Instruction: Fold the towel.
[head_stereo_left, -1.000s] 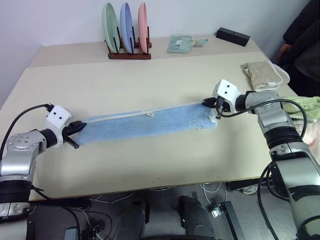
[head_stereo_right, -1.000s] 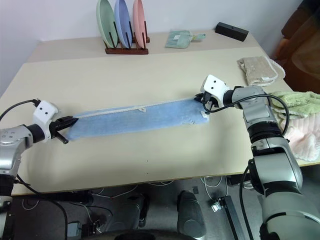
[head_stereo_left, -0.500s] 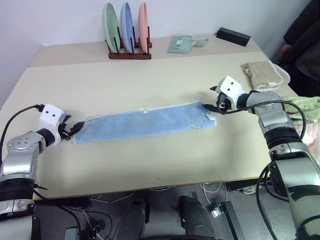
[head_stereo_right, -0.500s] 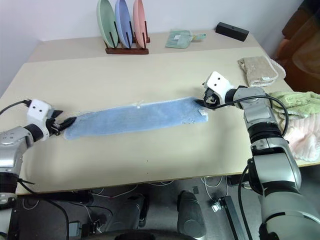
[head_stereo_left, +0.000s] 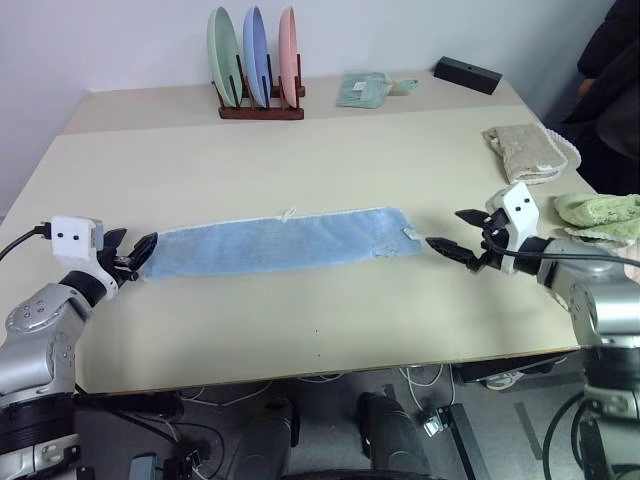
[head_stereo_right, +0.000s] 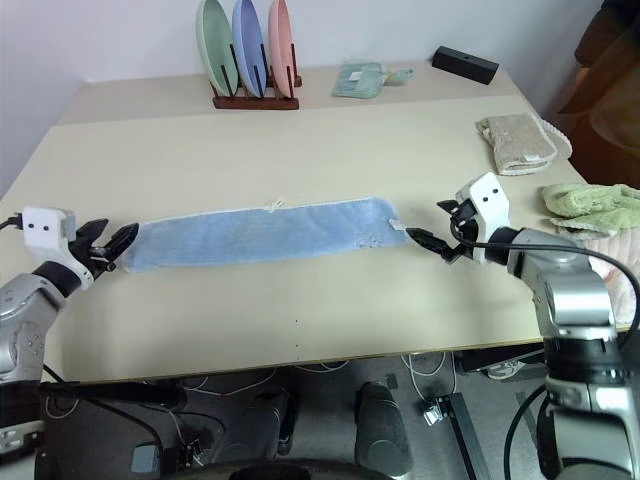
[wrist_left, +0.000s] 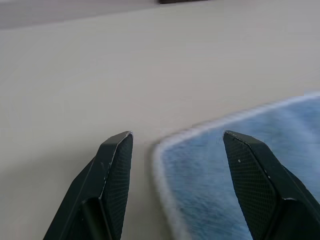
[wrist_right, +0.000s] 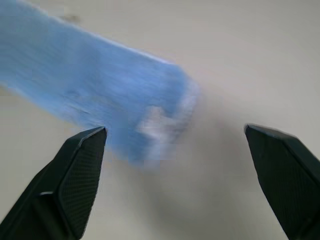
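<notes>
We note both sets of jaws open, gripping nothing: left gripper (head_stereo_left: 135, 254) just off one end of the towel (head_stereo_left: 280, 240), right gripper (head_stereo_left: 462, 238) beyond the other. Both arms reach low, near level. Towel lies flat mid-worktop (head_stereo_left: 330, 330), parallel to the near edge.

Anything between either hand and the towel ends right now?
Nothing visible. The towel lies flat in a long strip on bare table. The left hand sits open at its left end; the right hand is open just off its right end.
</notes>
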